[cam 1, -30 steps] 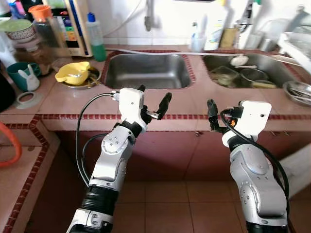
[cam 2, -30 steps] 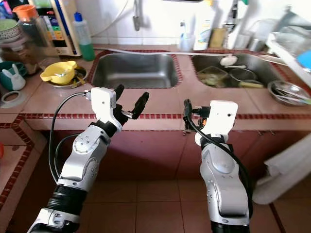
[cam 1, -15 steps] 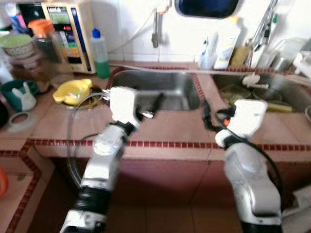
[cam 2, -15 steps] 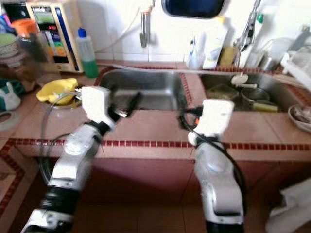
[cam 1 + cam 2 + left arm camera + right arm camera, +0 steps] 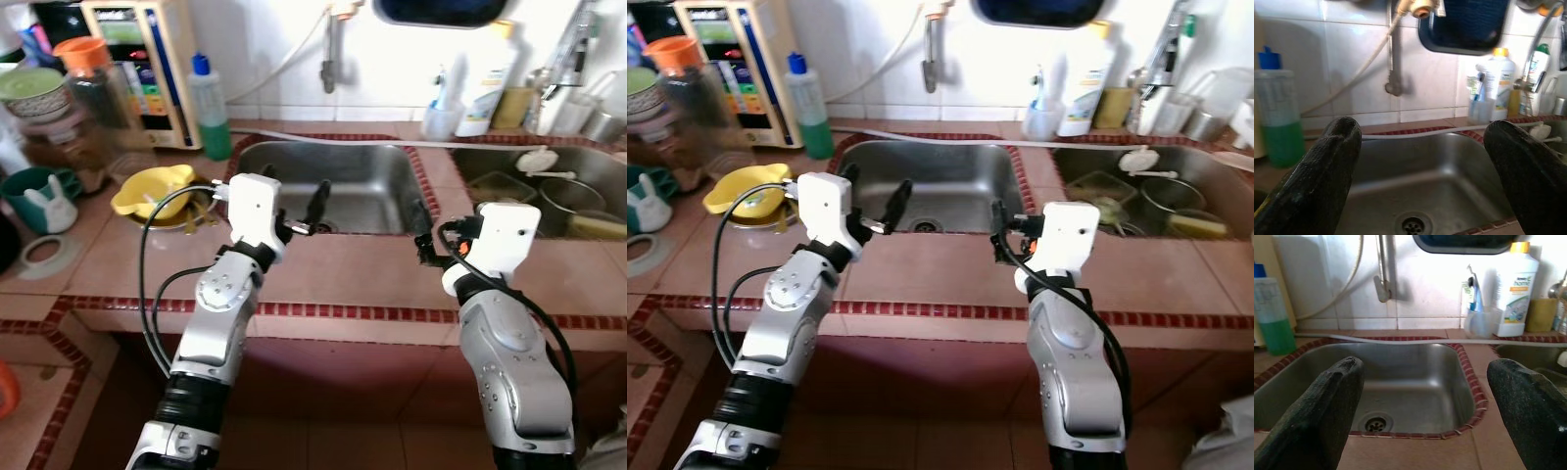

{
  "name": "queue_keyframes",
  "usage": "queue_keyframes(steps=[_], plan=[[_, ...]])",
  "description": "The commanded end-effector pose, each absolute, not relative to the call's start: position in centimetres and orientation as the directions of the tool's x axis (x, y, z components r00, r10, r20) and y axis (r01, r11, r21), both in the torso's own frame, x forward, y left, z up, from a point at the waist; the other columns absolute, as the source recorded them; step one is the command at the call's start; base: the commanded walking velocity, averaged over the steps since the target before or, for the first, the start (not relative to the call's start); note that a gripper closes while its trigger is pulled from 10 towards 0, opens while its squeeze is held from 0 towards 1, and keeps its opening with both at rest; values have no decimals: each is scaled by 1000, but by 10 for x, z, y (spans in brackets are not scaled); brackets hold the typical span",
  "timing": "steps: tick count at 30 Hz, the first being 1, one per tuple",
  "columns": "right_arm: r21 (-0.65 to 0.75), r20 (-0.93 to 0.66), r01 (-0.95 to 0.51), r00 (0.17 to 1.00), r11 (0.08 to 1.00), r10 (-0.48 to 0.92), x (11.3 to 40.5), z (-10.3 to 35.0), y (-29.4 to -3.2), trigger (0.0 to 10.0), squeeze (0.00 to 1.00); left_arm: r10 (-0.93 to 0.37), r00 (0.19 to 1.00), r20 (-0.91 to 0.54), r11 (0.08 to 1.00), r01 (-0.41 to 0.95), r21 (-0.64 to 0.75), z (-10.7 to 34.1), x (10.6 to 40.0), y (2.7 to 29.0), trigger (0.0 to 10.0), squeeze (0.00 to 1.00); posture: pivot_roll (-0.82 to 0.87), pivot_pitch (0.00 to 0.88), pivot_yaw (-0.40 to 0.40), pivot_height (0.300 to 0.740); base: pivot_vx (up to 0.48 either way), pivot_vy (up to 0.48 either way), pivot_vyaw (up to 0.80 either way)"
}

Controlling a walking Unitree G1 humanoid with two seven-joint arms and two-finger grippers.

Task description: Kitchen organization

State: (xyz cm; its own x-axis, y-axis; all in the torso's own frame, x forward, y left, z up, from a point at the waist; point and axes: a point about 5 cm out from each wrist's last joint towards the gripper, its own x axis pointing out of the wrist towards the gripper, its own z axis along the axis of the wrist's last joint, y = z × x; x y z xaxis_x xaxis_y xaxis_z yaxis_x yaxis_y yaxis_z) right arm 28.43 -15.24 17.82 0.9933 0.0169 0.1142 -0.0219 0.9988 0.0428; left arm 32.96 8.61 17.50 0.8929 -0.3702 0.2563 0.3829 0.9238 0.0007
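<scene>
We held both pincers spread and empty over the counter (image 5: 353,269).

Left pincer (image 5: 292,201) and right pincer (image 5: 1422,406) faced the sink (image 5: 1405,377); the head views added a yellow bowl (image 5: 149,190).

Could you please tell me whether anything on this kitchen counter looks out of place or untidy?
The right-hand steel sink holds unwashed pots and dishes, while the left steel sink sits bare. A yellow plastic bowl rests tilted on a metal dish. Nothing looks spilled or broken.

A pink tiled counter (image 5: 343,269) with dark red border carries two steel sinks (image 5: 343,181) below a white tiled wall (image 5: 274,49); floor is red tile.
</scene>
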Motion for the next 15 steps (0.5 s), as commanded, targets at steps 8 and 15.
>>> queue_keyframes(steps=[8,15], plan=[[34,122,-36,992,999,31,286,180,-153,10000,0,-323,922,216,946,307,103,170,331,88,10000,0,76,0,4,740,0,0,0],[29,121,-45,992,999,41,285,180,-152,10000,0,-328,924,199,944,314,100,163,330,92,10000,0,72,0,1,740,0,0,464]])
